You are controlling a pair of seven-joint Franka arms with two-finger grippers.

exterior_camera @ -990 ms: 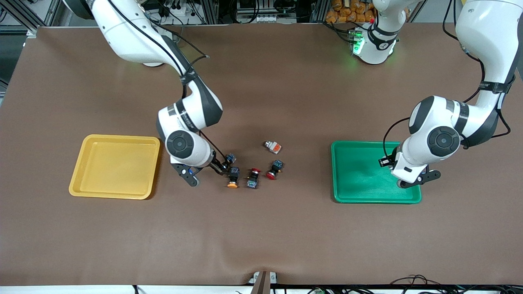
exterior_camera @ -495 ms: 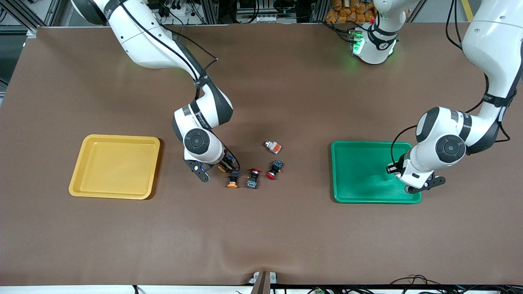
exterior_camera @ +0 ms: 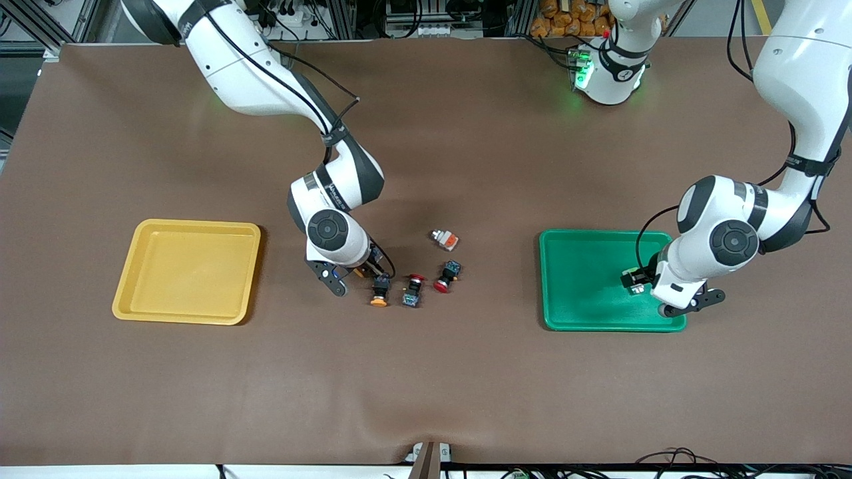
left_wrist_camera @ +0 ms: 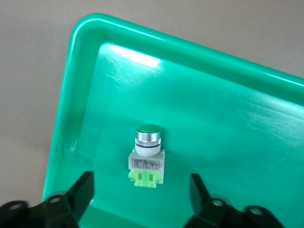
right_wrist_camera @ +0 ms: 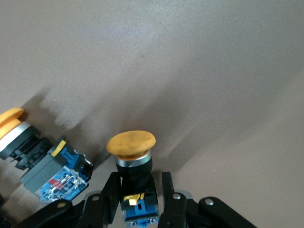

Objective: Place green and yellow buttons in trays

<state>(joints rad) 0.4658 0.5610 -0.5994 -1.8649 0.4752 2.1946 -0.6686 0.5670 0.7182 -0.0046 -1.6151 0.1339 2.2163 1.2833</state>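
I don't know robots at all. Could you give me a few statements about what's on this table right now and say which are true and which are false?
1. A green-capped button lies in the green tray. True.
2. The left gripper is clamped on that button. False: its fingers stand open on either side of it.
3. The right gripper is closing on a yellow-capped button. True.
4. The yellow tray holds two buttons. False: none shows in it.
5. Two red-capped buttons lie on the brown table between the trays. True.
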